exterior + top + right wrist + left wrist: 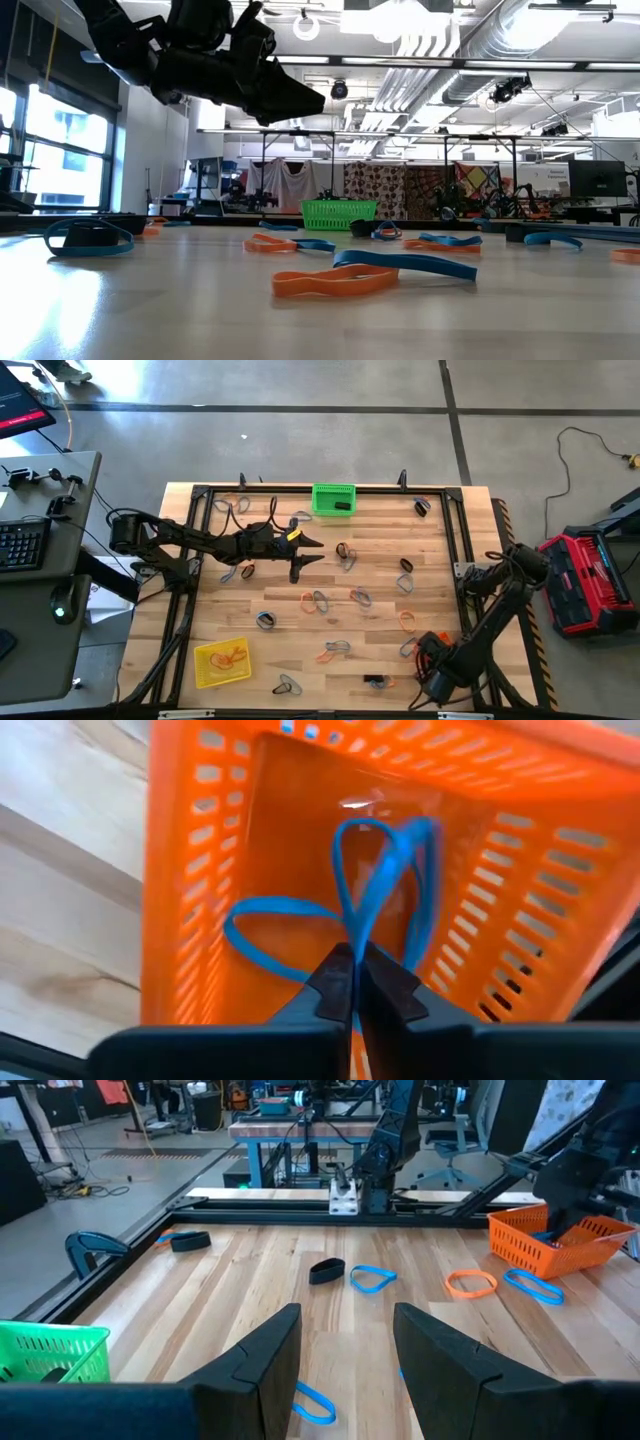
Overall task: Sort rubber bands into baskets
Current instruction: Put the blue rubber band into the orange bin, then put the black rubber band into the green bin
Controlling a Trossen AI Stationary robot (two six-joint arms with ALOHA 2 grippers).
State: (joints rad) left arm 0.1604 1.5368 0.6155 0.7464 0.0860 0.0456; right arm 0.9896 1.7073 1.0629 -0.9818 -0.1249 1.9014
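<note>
Fingers of the right gripper (355,982) are pressed together on a blue rubber band (380,880), which we see in the right wrist view hanging as a limp loop inside the orange basket (190,870). Its long axis runs from the pinch toward the basket's floor, with a second lobe trailing off sideways across the bottom. In the high view this arm sits at the near right corner of the table (300,630), over that basket, which is mostly hidden there.

We judge the step in hand to be the drop: the band is already inside the walls, so the next move calls only for parting the fingers and lifting clear without dragging the loop back out.

The left gripper (303,555) hovers above the far-middle boards, jaws partly open and holding nothing. Below and beyond it lie loose bands, among them a black band (327,1269) and a blue one (372,1279).

The green basket (333,499) stands at the far edge, the yellow basket (222,662) near left.
</note>
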